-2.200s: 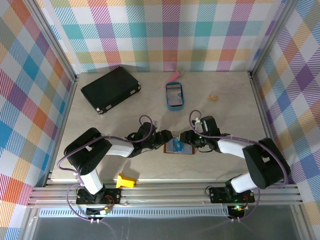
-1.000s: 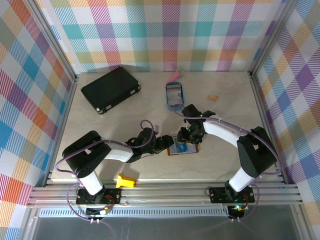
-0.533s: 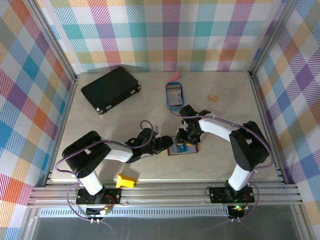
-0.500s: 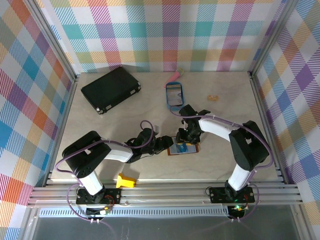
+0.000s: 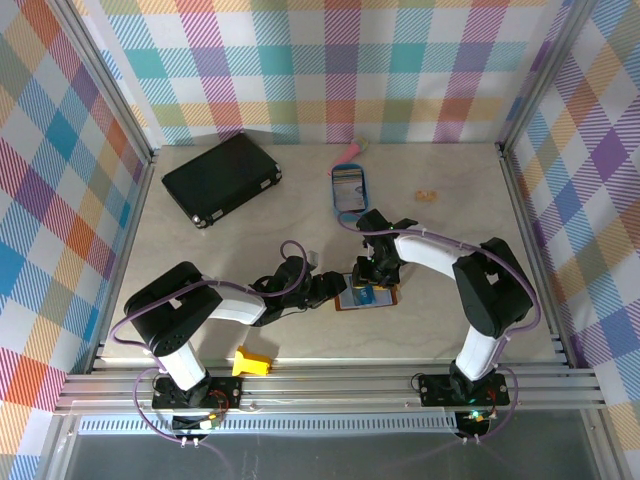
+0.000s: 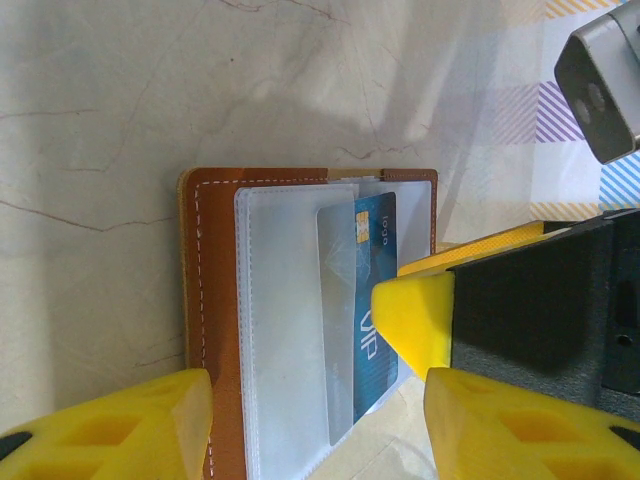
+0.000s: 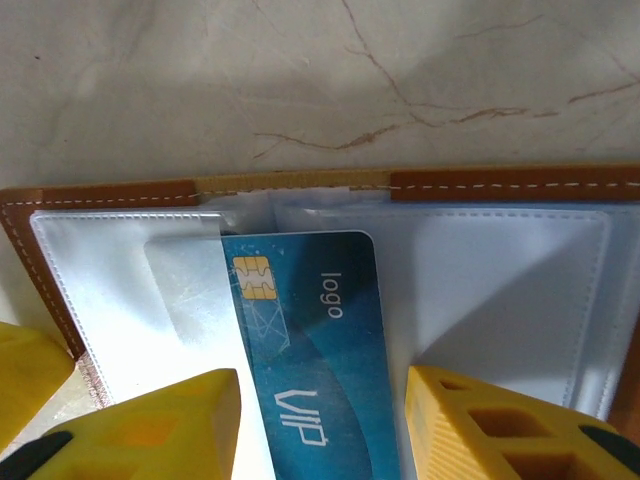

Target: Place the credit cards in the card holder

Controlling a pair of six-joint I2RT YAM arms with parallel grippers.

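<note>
Left end effector [image 6: 318, 425] has its chunky yellow fingers parted, one on each side of the near end of the card holder [image 6: 215, 300]. I can't tell whether they press on it, and I see no firm hold. The holder lies spread open and flat on the pale, veined worktop [image 6: 100, 150], near the middle in front of both arms. It is smooth brown leather with white stitching round the rim, lined with glossy clear plastic sleeves [image 6: 280, 320].

As I judge it, the task is partway. One blue credit card [image 7: 310, 380] lies beside the spine with one long side tucked under a clear sleeve, and the rest of its width is yet to go in. It is thin, stiff and shiny, with rounded corners, a gold chip and white lettering. I can't make out whether more cards are waiting.

My right end effector [image 7: 322, 425] is also parted, and the card shows between its fingers. In the left wrist view one fingertip [image 6: 410, 320] looks to touch the card's edge, but I can't confirm a grip.
</note>
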